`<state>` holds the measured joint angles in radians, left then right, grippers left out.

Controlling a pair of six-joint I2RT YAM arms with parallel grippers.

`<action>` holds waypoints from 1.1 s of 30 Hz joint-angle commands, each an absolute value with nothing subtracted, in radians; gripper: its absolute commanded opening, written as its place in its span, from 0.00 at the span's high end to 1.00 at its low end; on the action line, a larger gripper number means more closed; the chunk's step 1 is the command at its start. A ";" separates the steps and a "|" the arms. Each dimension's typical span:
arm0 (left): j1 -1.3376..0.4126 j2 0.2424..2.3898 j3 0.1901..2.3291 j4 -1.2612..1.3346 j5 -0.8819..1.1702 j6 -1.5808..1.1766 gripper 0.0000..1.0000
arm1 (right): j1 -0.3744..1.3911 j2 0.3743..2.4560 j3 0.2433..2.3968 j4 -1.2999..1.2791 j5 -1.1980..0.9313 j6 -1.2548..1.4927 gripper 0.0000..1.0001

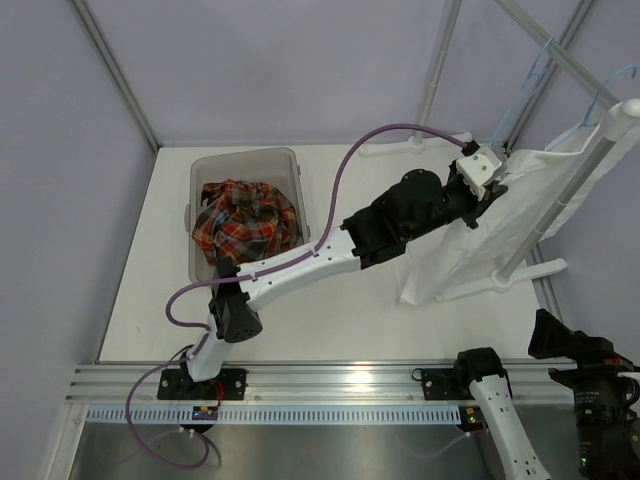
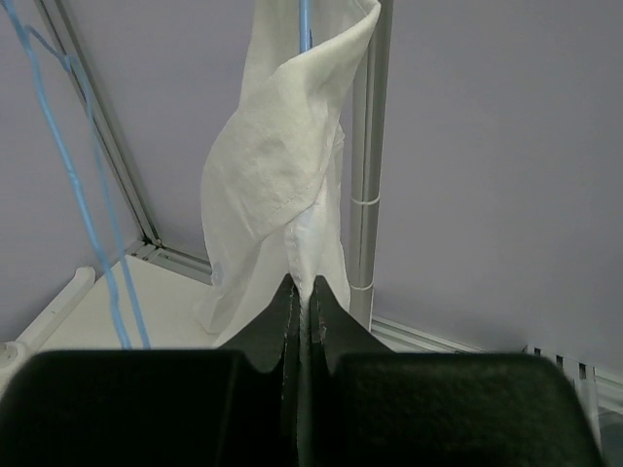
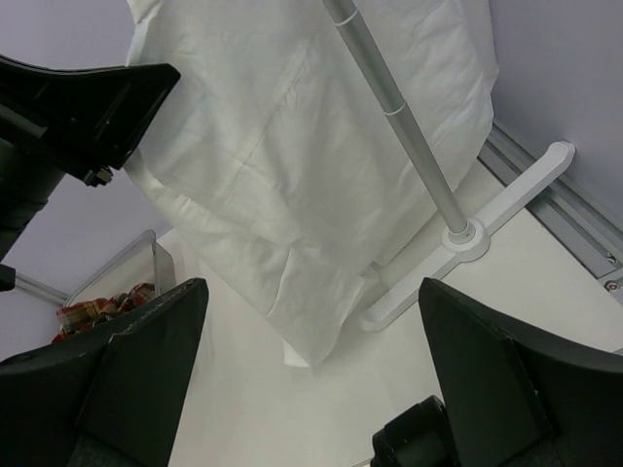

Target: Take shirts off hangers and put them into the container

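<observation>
**White cloth pinched at the rack, plaid already in the tub**

White, soft and creased, the white shirt point(image 1: 480, 240) hangs at 2 o'clock on the table point(image 1: 330, 320), draped off a thin light-blue wire hanger point(image 2: 305, 24) beside the round metal rack pole point(image 3: 409, 136). And there's the left gripper point(image 2: 303, 282), reached right across, its black fingers clamped tight on a narrow fold of that cloth, fabric sandwiched between them. A second hanger point(image 2: 88, 224) dangles at 9 o'clock of the grip in the left wrist view, apart from it.

Over at 10 o'clock sits the container point(image 1: 240, 158), translucent grey plastic with rounded corners, and the plaid shirt point(image 1: 245, 220) lies crumpled inside it, a rumpled heap of red, orange and blue.

The right gripper point(image 3: 311, 287) hovers high near the table's 5 o'clock corner, jaws spread wide, holding nothing, facing the shirt's lower hem.

Room to move? The shirt's hem touches the tabletop just beside the white rack foot point(image 3: 506, 195); bare table runs between shirt and tub. Walls hem in the far edge and both sides.
</observation>
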<state>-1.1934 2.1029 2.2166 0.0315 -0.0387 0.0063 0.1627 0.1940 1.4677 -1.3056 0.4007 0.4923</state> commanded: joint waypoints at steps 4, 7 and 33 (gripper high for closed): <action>-1.172 1.971 2.229 0.129 -0.089 0.037 1.00 | 0.170 0.209 1.509 -1.267 0.391 0.465 0.00; -1.169 1.934 2.192 0.100 -0.124 0.051 1.00 | 0.170 0.216 1.514 -1.266 0.376 0.463 0.01; -1.210 1.243 1.464 -0.356 -0.207 -0.258 1.00 | 0.170 0.495 1.459 -0.888 -0.324 0.276 0.00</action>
